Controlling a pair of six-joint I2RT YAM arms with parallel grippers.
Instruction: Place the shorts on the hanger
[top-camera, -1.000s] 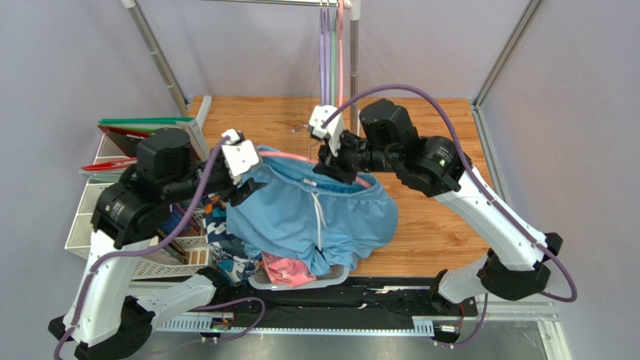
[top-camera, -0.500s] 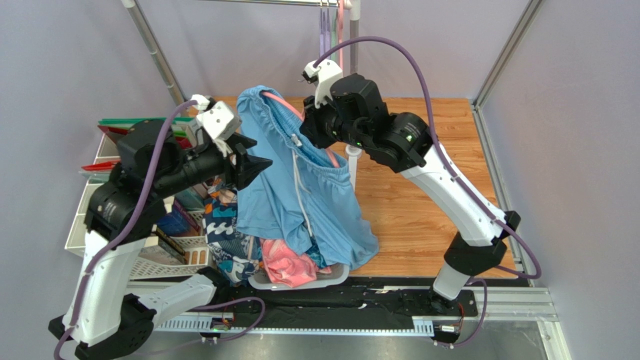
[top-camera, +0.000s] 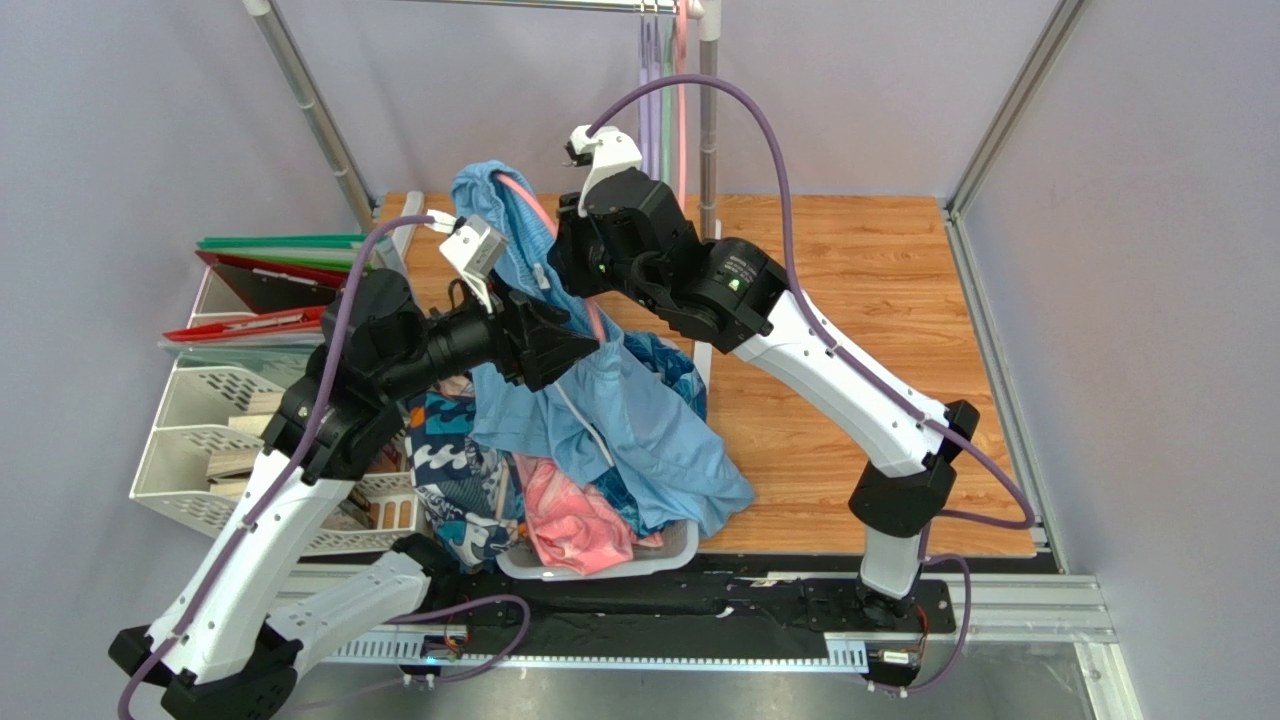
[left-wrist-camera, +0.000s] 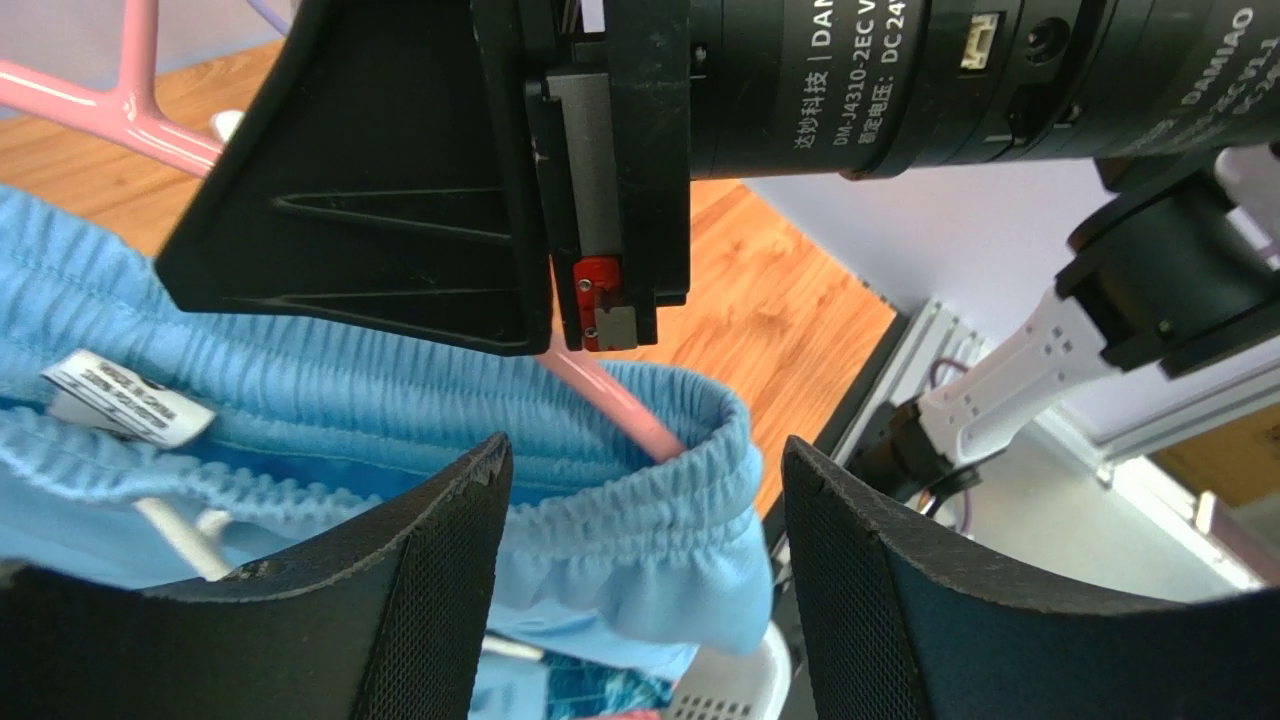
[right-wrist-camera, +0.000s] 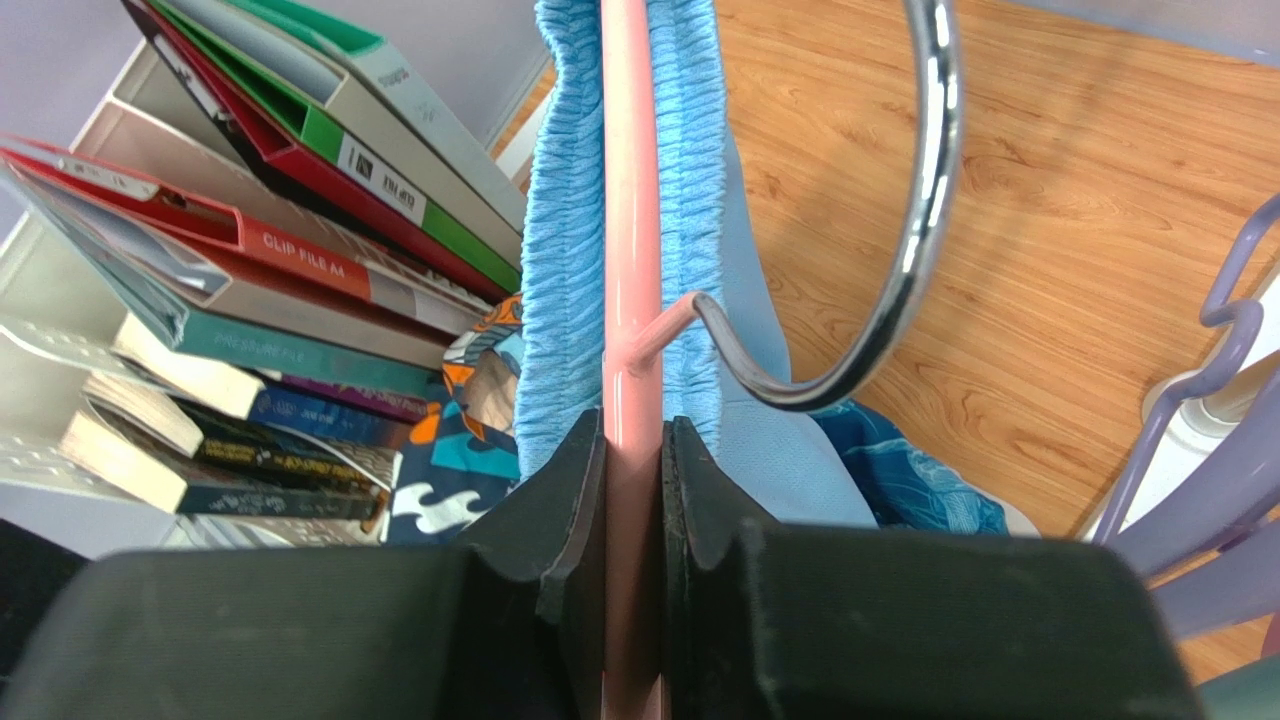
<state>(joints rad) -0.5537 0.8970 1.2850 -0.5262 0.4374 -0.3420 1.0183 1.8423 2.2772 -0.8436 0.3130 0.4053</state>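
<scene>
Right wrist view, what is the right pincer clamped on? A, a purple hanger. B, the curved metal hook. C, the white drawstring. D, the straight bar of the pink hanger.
D: the right pincer is shut on the straight pink bar of the hanger, with the gathered waistband of the blue shorts lying along both sides of that bar.

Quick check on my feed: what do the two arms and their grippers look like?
The left arm and right arm match: white link shells, black cylindrical joint housings, a purple cable along each. The left gripper and right gripper are black with wedge-shaped fingers and a white camera mount. White DAMIAO lettering marks the right wrist motor.
</scene>
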